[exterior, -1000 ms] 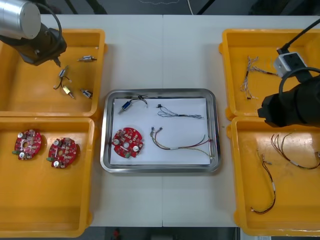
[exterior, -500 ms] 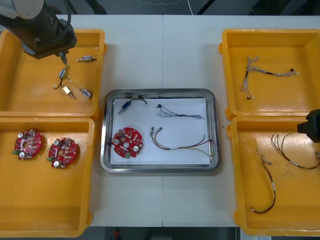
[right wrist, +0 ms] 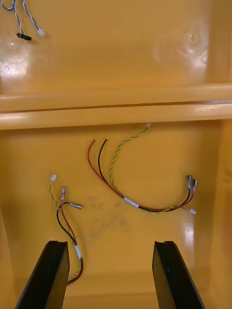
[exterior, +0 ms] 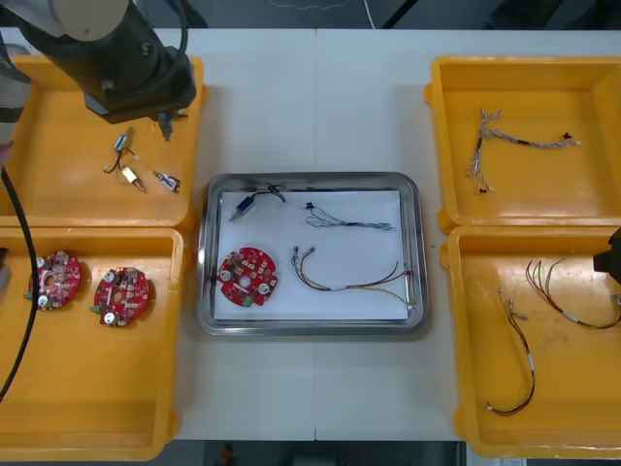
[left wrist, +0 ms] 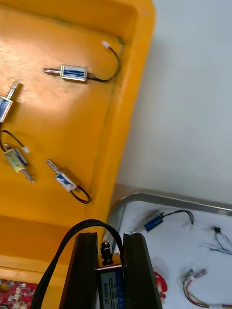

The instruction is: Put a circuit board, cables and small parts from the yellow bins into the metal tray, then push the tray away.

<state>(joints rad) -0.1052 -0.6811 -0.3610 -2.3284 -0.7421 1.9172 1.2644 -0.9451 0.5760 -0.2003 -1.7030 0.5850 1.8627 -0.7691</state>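
My left gripper is shut on a small metal part with a black lead looping off it. In the front view the left gripper hangs over the right side of the far left yellow bin, close to the metal tray. The tray holds a red circuit board, a small metal part, a thin blue and white cable and a red and yellow cable. My right gripper stands open above red and yellow cables in the near right bin.
Four loose small metal parts lie in the far left bin. Two circuit boards sit in the near left bin. The far right bin holds a cable. My right arm shows at the table's right edge.
My left arm has swung rightward over the far left bin, toward the tray. My right arm has drawn back from over the right bins to the right edge.
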